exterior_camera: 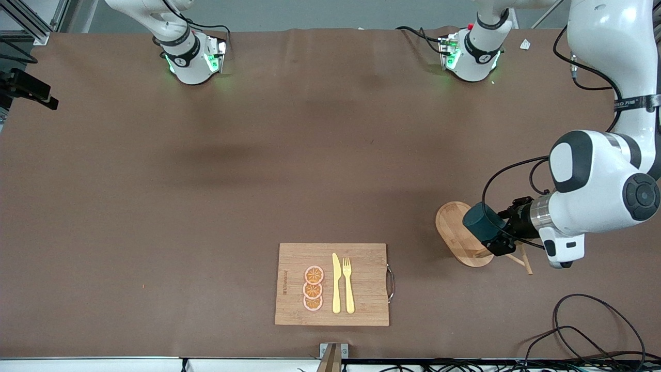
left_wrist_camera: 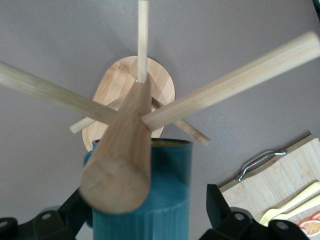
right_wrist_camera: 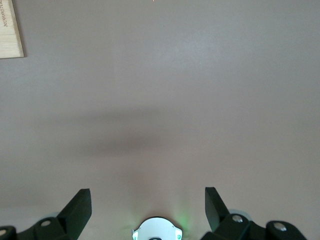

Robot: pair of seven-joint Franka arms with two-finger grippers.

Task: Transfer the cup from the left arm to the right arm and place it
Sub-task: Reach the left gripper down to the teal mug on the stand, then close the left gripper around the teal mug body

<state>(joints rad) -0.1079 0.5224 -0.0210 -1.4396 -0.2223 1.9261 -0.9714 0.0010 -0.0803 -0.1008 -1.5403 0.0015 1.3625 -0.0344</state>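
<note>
Cup: I see the dark teal cup (exterior_camera: 479, 221) hanging on the wooden peg rack (exterior_camera: 461, 235), toward the left arm's end of the worktop (exterior_camera: 206, 206). In the left wrist view its ribbed wall (left_wrist_camera: 150, 200) sits just below the rack's thick central post (left_wrist_camera: 120, 155).

Left pincer: my left pincer (exterior_camera: 494, 238) is at the cup, one black finger (left_wrist_camera: 75, 210) on each side of it. The jaws stand wide; I cannot tell whether the fingers touch the cup's wall, so I read it as released, not yet clamped.

Right pincer: the right pincer (right_wrist_camera: 148, 207) is released, fingers spread wide over bare brown worktop, nothing between them. That arm waits up by its base; the front view shows the pincer itself at its far left edge.

Peg rack: oval wooden base flat on the worktop, thin pegs (left_wrist_camera: 235, 82) fanning out from the post.

Cutting board: a bamboo cutting board (exterior_camera: 361, 305) with a metal handle (exterior_camera: 391, 283) lies near the front camera's edge, well apart from the rack.

On the board: three orange slices (exterior_camera: 313, 288), beside them a yellow knife (exterior_camera: 336, 283) and a yellow fork (exterior_camera: 348, 284).
</note>
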